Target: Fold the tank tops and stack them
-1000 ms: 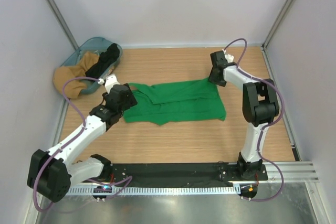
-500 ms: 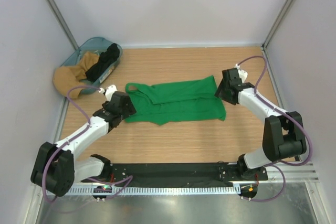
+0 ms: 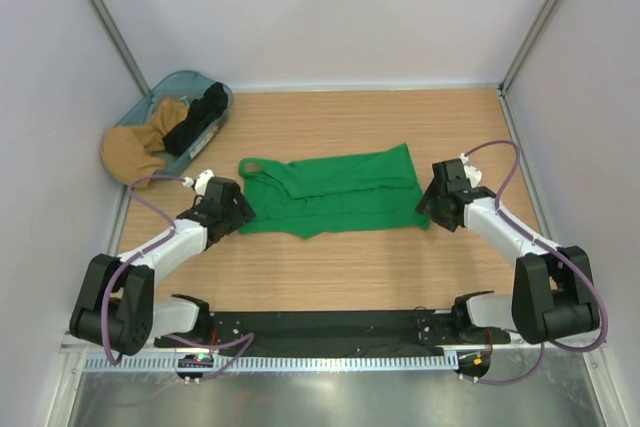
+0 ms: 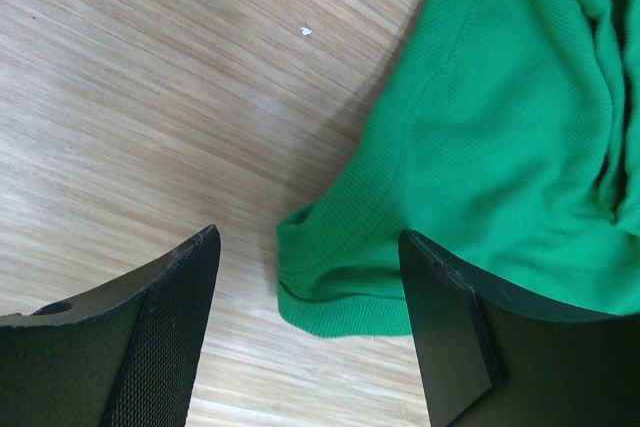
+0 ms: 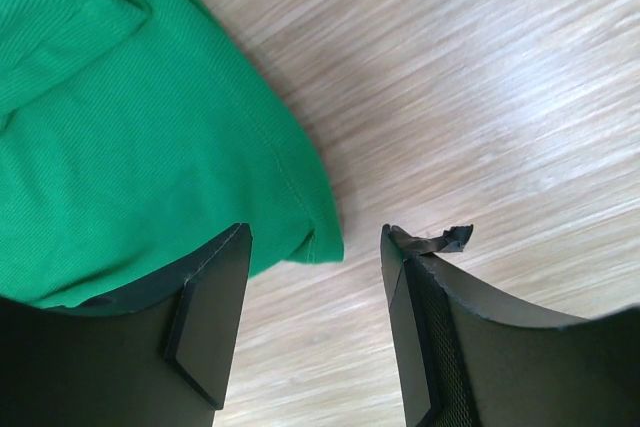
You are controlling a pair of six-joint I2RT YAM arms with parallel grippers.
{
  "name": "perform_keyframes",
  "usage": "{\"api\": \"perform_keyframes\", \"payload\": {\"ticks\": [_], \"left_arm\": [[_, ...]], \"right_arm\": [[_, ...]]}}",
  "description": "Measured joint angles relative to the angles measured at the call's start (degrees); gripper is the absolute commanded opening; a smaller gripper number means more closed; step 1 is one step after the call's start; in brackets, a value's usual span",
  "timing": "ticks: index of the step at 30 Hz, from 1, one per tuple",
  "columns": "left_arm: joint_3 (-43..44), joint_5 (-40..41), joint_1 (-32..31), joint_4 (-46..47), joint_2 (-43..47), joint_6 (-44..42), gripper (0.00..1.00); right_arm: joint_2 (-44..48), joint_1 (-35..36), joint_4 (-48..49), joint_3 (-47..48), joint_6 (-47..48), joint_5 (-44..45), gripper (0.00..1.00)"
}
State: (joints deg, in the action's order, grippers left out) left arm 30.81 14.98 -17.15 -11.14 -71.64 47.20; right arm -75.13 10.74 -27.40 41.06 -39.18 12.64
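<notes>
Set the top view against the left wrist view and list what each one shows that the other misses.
Only the top view: the basket at the far left, holding the black top and a tan cloth that spills over its edge; the right gripper; the green top in full outline.
Only the left wrist view: the fabric's ribbed knit and a small white speck on the wood.
Both: the green top's near-left corner, the table, and the open left gripper at that corner.

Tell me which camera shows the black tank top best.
Top external: the black tank top lies draped in the blue basket at the far left, beside tan cloth. Neither wrist view shows it; both see the green tank top.
</notes>
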Motion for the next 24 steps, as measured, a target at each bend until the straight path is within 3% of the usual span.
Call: {"api": "perform_keyframes", "payload": {"ticks": [6,8,15,16,19,24], "left_arm": [[-0.1,-1.2,0.7,3.7,-2.7,0.7,0.69],[-0.1,-1.6,0.7,5.2,-3.4,0.9,0.64],[0.3,-2.4,0.8,8.9,-6.7,1.6,0.23],[0.5,-2.5,0.9,9.1,-7.1,1.8,0.18],[1.1,-2.9,1.6,9.6,-8.6,1.8,0.01],[1.6,-4.3,3.9,9.8,-9.0,0.9,0.00]], "right_arm": [[1.9,0.0,2.7,-4.3,-1.2,-4.1,0.57],[1.7,0.0,3.7,-5.5,-1.6,-5.2,0.51],[-0.2,0.0,5.8,-6.2,-1.8,-5.8,0.12],[-0.6,0.0,5.8,-6.1,-1.7,-5.5,0.01],[-1.6,0.0,5.7,-5.2,-1.4,-4.5,0.01],[-1.7,0.0,4.2,-3.2,-0.5,-1.2,0.01]]}}
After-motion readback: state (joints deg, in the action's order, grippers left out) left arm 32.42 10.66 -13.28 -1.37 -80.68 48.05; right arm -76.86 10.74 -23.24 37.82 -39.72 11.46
